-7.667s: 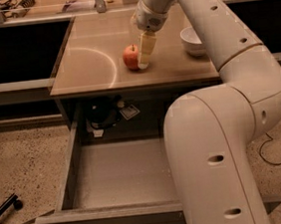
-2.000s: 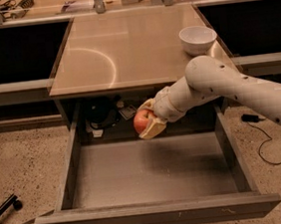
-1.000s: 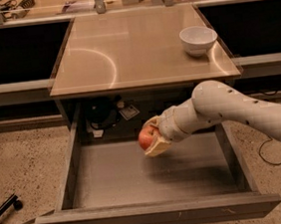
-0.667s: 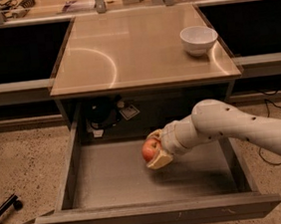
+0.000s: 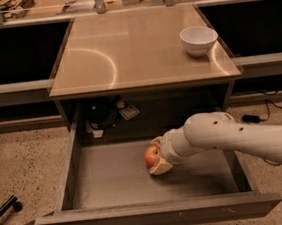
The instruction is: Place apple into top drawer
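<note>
Camera view. Q: How far along?
A: Pale two-finger gripper (image 5: pixel 158 159) grasps the small round red-orange apple (image 5: pixel 151 156) low inside the wide grey top drawer (image 5: pixel 113 182) (floor contact unclear); only release seemingly remains.

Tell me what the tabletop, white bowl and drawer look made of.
Tan flat tabletop: likely laminate or coated wood; glossy, with arc-shaped glare. White round bowl: ceramic or hard plastic, can't tell; smooth, slight sheen. Wide grey open drawer: painted metal or laminate, matte, no glare. The hand sits inside it, closed on the small red-orange apple.
</note>
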Motion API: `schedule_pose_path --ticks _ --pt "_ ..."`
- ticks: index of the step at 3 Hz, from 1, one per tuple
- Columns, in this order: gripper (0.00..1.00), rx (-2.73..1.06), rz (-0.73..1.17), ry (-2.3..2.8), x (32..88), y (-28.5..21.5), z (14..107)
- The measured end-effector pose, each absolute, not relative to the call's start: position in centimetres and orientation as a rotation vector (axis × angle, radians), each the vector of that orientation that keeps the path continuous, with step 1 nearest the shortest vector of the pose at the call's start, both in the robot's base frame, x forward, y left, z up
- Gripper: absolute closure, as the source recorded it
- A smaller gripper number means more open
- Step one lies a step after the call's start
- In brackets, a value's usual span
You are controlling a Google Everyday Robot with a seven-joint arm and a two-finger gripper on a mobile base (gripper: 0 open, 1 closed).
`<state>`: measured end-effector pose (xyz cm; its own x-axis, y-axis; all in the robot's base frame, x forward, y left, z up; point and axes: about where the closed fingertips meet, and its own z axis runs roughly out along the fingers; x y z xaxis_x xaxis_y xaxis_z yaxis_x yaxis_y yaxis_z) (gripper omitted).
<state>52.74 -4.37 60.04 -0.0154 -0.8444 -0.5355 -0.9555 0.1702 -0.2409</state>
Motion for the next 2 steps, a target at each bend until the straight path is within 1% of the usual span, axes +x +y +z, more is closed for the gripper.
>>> schedule_pose_path --ticks 1,2 --pt "1.00 -1.697 0.252 1.880 52.74 -4.37 60.04" --pt "0.81 -1.697 0.252 1.880 52.73 -4.36 60.04"
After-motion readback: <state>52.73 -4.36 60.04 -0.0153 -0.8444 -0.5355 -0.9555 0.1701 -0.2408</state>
